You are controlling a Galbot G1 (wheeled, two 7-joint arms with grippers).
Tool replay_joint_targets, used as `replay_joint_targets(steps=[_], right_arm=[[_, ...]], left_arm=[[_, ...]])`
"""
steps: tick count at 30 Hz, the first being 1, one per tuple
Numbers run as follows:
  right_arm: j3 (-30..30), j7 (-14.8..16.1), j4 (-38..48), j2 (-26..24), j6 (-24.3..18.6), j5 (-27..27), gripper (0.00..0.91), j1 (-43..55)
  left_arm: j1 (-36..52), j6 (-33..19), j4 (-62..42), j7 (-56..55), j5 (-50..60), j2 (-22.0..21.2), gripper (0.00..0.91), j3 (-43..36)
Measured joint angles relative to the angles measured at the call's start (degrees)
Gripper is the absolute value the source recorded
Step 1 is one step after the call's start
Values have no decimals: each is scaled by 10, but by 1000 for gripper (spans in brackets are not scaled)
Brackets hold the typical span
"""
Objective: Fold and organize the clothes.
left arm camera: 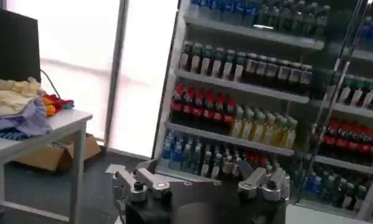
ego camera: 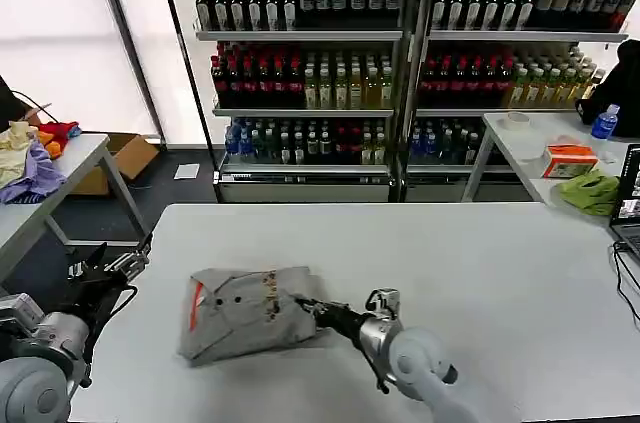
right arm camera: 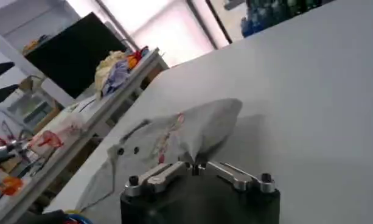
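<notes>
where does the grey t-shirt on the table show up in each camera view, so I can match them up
Head view: the grey T-shirt lies partly folded on the white table, low and left of centre, the right gripper shut on its edge.
Left wrist view: not in it; the left gripper faces the drink shelves.
Right wrist view: centre, bunched just beyond the gripper.
Shared landmark: the pile of coloured garments on the side table.

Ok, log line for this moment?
right gripper: shut on T-shirt edge | T-shirt: partly folded on table | left gripper: open, off table's left edge
</notes>
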State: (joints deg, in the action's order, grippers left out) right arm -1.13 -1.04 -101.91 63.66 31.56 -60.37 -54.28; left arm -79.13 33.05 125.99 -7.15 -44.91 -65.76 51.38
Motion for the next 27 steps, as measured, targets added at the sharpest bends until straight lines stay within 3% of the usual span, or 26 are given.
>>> replay_joint_targets(steps=[9,10,20,27], right_arm=[[93,10,-39,-81,8,19,0,-69],[102,10,-43,-86,9,24,907,-76],[168,17,-66,-115,9,84,907,-128],[204,17,-87,-127,-17,119,907,-152]], left_arm=[[2,0,0,3,9,-6,907,-11],[2,0,-1,4,9,-6,907,-12],[5,0,2,5,15,-10,907,-23],[-2,0,9,7,15,-9,907,-18]])
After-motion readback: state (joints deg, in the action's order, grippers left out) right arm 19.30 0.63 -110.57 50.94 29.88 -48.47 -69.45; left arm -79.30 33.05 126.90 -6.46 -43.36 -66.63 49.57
